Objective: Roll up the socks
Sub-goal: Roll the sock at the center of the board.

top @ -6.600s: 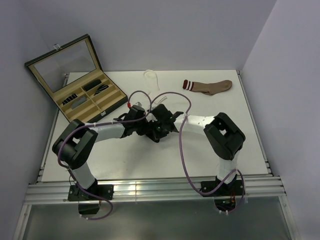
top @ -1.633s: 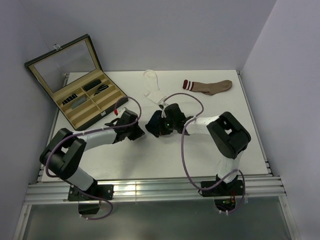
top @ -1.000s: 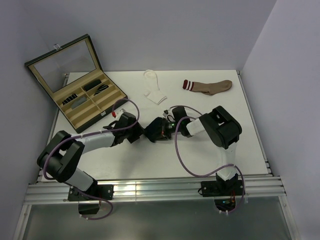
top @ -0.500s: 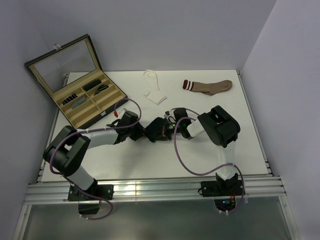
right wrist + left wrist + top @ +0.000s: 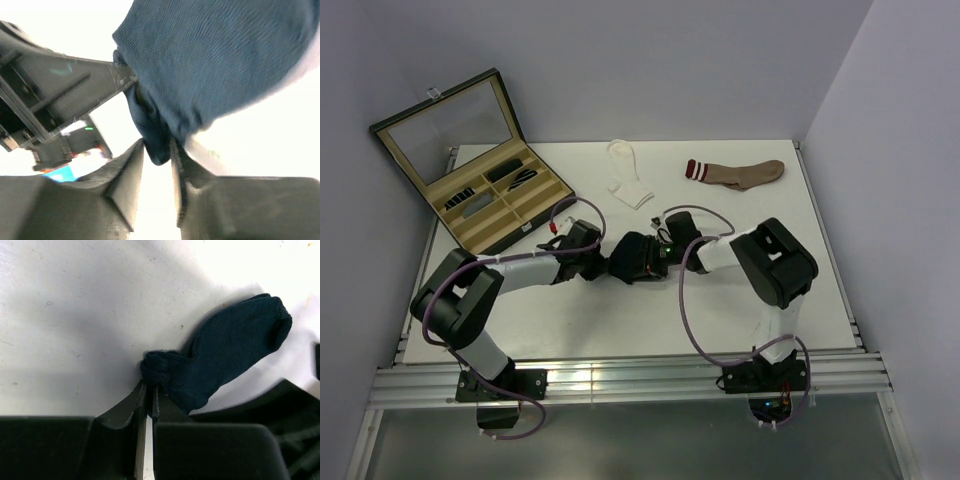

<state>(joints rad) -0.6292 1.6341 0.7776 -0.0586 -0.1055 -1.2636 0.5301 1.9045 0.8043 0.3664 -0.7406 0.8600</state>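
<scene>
A small navy blue fabric sock lies bunched on the white table at the centre of the top view, stretched between the two grippers. The left gripper comes at it from the left and the right gripper from the right.

In the left wrist view, the left gripper's fingers are drawn together to a thin slit. Their tips nip the folded, lumpy edge of the navy sock. The rest of the sock runs up and to the right across the table, its rounded end towards the upper right of the frame.

In the right wrist view, the right gripper's fingers stand partly apart with a clear gap between them. A dark fold of the sock hangs down between their tips. The pictures do not show either pad pressing it. In the same view, the left gripper's dark finger reaches in from the left and meets the sock's edge.

In the top view, just above the sock, a flat white ankle sock lies apart from both arms. A tan-brown sock with a dark red and white striped cuff lies farther to the upper right, near the back edge. An open black case with a glass lid and tan compartments sits at the upper left, close beside the left arm's forearm. Purple cables loop over both arms, one arching just above the right gripper.
</scene>
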